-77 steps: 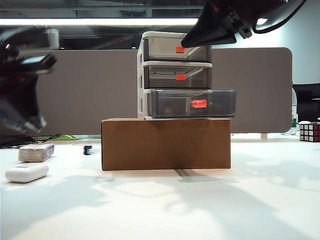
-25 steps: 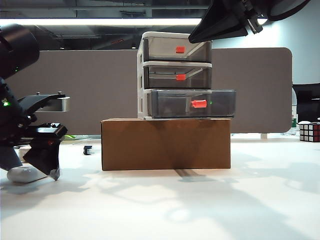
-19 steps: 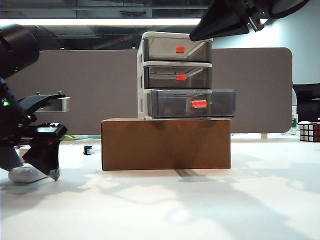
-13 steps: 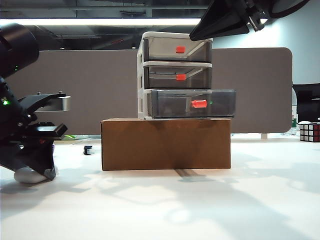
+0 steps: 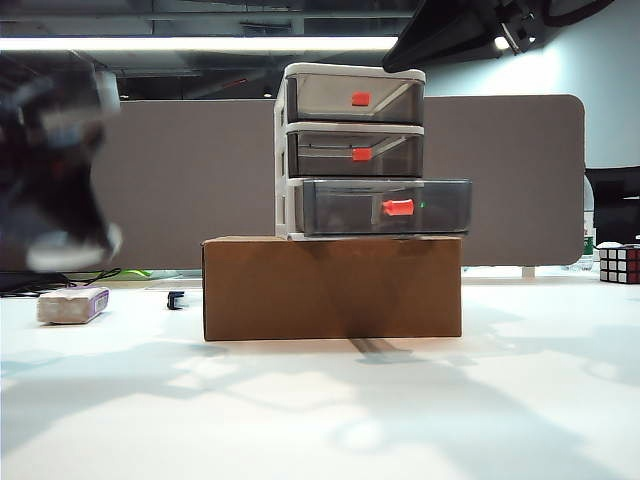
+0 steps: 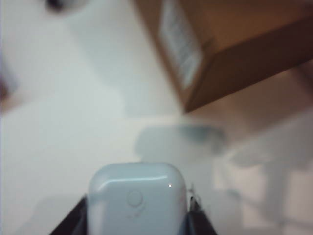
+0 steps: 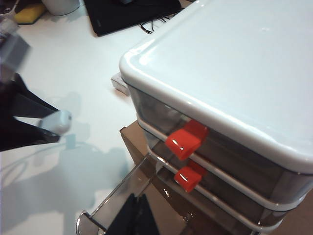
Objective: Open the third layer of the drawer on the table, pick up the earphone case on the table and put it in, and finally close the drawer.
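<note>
Left end effector (image 6: 137, 230) gripping earphone case (image 6: 137, 198) above table (image 5: 400, 420); right end effector (image 7: 134, 218) (opening unclear) over drawer (image 5: 350, 150).

No text, brand, number or sign can be read in any view. A pale label (image 6: 182, 46) sits on the side of the cardboard box (image 6: 230, 54) in the left wrist view, but its print is a blur. The earphone case (image 6: 137, 200) carries only a plain round mark, with no lettering.
</note>
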Tool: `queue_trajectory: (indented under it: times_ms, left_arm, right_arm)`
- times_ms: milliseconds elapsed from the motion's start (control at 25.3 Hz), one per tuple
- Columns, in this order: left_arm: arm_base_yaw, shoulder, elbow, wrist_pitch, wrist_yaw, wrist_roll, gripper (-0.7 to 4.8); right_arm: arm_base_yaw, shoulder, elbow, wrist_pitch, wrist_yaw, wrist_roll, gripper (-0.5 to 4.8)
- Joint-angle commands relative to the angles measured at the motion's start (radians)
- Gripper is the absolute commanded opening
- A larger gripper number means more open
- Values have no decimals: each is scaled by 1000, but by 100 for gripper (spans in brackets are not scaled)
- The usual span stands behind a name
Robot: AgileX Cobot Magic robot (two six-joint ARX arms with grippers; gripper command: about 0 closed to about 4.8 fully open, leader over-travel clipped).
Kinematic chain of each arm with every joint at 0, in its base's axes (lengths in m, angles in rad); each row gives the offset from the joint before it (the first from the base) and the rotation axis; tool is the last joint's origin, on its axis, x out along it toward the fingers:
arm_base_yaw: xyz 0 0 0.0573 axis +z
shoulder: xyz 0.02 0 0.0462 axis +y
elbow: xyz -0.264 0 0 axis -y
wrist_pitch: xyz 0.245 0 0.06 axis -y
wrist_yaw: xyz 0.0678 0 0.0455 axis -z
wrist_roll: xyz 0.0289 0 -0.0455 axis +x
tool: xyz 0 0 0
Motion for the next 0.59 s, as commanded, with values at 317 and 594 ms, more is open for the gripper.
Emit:
queue_trajectory:
  times_ms: [317, 594]
  left_arm:
    - [-284, 76, 243, 199, 39, -4, 106]
    - [-437, 435, 461, 275, 42, 4, 113]
  right_arm:
    - [1, -13, 5, 21, 11, -2, -6]
    - [1, -40, 5, 28, 12, -2, -6]
